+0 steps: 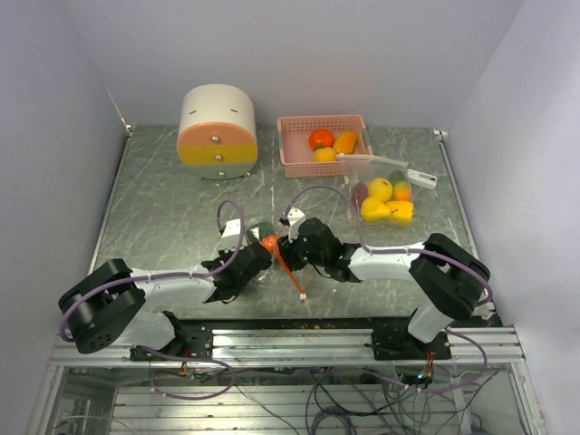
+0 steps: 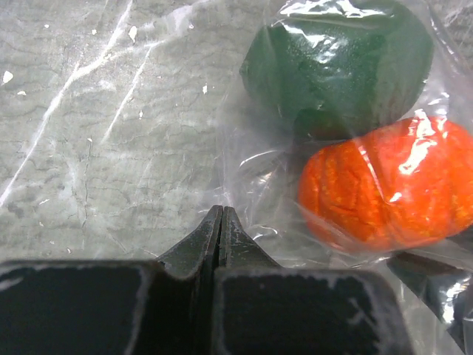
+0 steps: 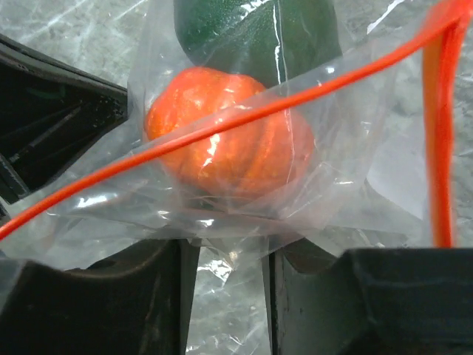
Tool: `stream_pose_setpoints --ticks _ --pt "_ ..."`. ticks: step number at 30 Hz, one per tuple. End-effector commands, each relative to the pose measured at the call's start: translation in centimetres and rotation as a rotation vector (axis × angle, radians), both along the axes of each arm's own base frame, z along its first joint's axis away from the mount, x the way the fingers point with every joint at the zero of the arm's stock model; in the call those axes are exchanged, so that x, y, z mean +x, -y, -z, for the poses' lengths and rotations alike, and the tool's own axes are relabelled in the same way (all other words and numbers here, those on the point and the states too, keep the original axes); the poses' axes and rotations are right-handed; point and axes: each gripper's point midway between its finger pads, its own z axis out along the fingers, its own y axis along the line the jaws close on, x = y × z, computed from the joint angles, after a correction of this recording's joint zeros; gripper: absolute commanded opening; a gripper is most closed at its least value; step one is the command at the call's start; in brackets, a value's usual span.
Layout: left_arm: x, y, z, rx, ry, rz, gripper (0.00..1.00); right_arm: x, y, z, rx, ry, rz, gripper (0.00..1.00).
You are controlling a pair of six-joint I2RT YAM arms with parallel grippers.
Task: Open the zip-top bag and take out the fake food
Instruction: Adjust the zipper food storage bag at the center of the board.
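Zip-top bag (image 2: 255, 166), edge seemingly pinched in left tool (image 2: 221, 212)

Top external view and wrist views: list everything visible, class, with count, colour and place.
table: one, grey-green marbled, under everything
drawer box: one, cream-orange-yellow, far left
basket: one, pink, far centre
basket fruit: three, red-orange, orange, yellow, inside basket
second bag: one, clear, right, near the basket
bagged fruit: several, mostly yellow, inside second bag
zip-top bag: one, clear, orange zip, between grippers
green piece: one, dark green, in zip-top bag
orange piece: one, orange, beside the green
left gripper: one, black, shut on zip-top bag
right gripper: one, black, open, bag film between fingers
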Motion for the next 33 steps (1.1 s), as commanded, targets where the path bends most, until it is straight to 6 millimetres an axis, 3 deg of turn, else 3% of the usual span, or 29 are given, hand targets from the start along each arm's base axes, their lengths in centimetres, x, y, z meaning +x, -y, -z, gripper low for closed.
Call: stream_pose_setpoints --ticks 1,3,5,16,19,21,27,33 --pt "0.3 -0.2 -0.1 0.011 0.014 -0.004 0.07 0.8 -0.5 -0.6 0.015 0.025 0.010 0.26" --pt "0.3 -0.4 -0.1 0.015 0.014 -0.009 0.07 0.7 -0.3 -0.9 0.020 0.028 0.011 0.10" --pt "0.3 -0.4 -0.1 0.013 0.014 -0.009 0.07 0.6 0.0 -1.1 0.021 0.031 0.017 0.00" --pt "1.1 -1.4 -1.5 0.037 0.029 -0.039 0.07 -0.5 3.7 -2.5 0.005 0.057 0.102 0.00" --pt "1.5 -1.3 -2.6 0.016 0.048 -0.034 0.07 -0.6 4.4 -3.0 0.015 0.067 0.123 0.19" --pt "1.7 -1.0 -3.6 -0.004 0.069 -0.024 0.07 -0.6 4.5 -3.2 0.026 0.072 0.128 0.27" --pt "2.2 -0.4 -7.7 -0.064 0.158 0.008 0.07 -0.4 3.5 -2.9 0.054 0.061 0.118 0.30" --pt "-0.1 -0.3 -11.8 -0.268 0.350 0.086 0.07 -0.3 3.1 -1.8 0.059 0.050 0.119 0.30"
